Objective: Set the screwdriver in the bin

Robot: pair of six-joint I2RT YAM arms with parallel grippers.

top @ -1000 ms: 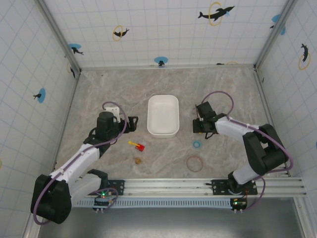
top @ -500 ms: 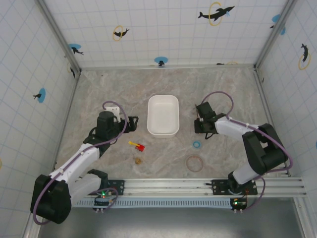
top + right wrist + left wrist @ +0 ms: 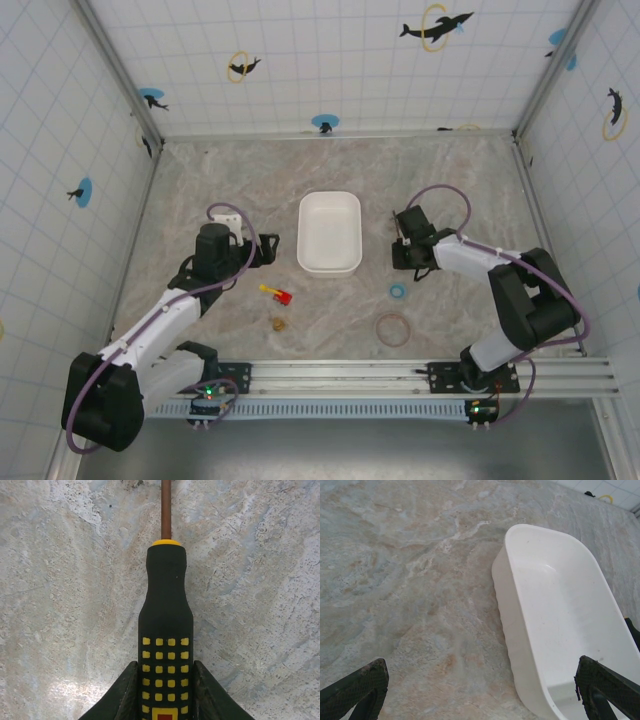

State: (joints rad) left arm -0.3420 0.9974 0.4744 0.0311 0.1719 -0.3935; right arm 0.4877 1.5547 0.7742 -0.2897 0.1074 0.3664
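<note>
The screwdriver points away from me in the right wrist view, its black handle with yellow squares held between the two dark fingers of my right gripper, which is shut on it. Its thin shaft runs out over the marbled table. In the top view my right gripper sits just right of the white bin and covers the screwdriver's handle. My left gripper is open just left of the bin, with table and part of the bin showing between its fingertips. The bin's near wall stands by the right fingertip, and nothing lies inside.
A small red-and-yellow toy piece and a tiny brown item lie in front of the bin. A blue ring and a larger brown ring lie near the right arm. Tiled walls enclose the table.
</note>
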